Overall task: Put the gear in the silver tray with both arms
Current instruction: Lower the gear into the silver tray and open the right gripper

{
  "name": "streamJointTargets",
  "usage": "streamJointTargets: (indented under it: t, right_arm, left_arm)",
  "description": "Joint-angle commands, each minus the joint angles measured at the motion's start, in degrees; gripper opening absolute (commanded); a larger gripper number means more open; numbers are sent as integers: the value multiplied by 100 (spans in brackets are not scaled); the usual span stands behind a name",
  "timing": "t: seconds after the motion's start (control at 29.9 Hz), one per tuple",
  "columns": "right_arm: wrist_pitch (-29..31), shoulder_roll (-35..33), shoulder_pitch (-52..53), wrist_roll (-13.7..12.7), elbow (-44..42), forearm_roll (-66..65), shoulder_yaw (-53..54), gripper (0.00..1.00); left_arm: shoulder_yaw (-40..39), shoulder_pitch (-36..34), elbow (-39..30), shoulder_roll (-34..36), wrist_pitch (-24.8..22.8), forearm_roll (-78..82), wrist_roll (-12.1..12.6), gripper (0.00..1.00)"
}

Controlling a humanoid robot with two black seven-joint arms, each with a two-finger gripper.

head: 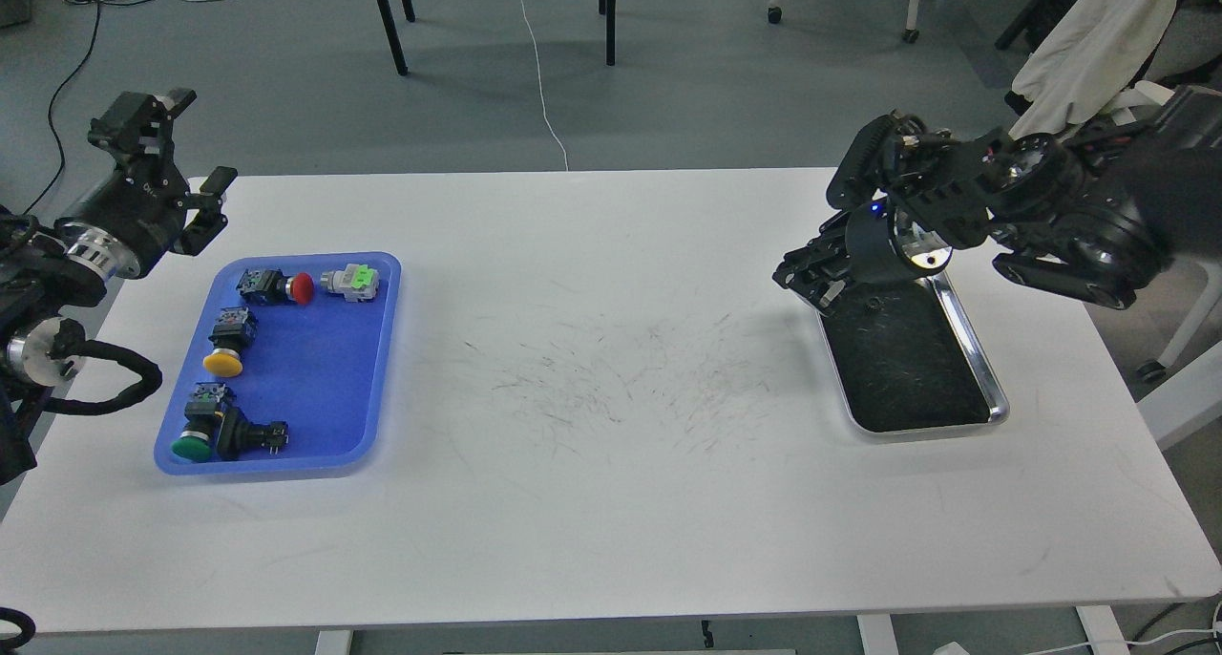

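The silver tray (pixel 996 409) lies at the right of the white table, its dark scratched base bare. My right gripper (pixel 810 278) hangs over the tray's far left corner; it is dark and seen end-on, so I cannot tell its fingers apart, and nothing shows in it. My left gripper (pixel 181 147) is open and empty, above the table's far left corner, just behind the blue tray (pixel 377 369). The gear lies in the blue tray: several push-button switches, with a red cap (pixel 302 288), yellow cap (pixel 221 361), green cap (pixel 191 448) and a grey-and-green unit (pixel 350 282).
The white table (pixel 592 502) carries fine scratches in its middle. Chair legs and cables are on the floor behind it. A white chair with a cloth (pixel 1098 53) stands at the far right, close to my right arm.
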Motion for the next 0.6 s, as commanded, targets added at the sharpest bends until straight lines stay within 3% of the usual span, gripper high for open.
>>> streamJointTargets:
  t: [0.0, 0.27, 0.57]
  right_arm:
    - [-1, -465, -181, 2, -4, -26, 24, 2]
    - [-63, -931, -867, 2, -56, -61, 24, 2]
    - [-72, -932, -1236, 2, -92, -78, 24, 3]
  left_arm:
    - [1, 0, 0, 6, 0, -9, -2, 99]
    - [1, 0, 0, 15, 0, -9, -2, 99]
    - [-8, 0, 0, 24, 0, -17, -2, 99]
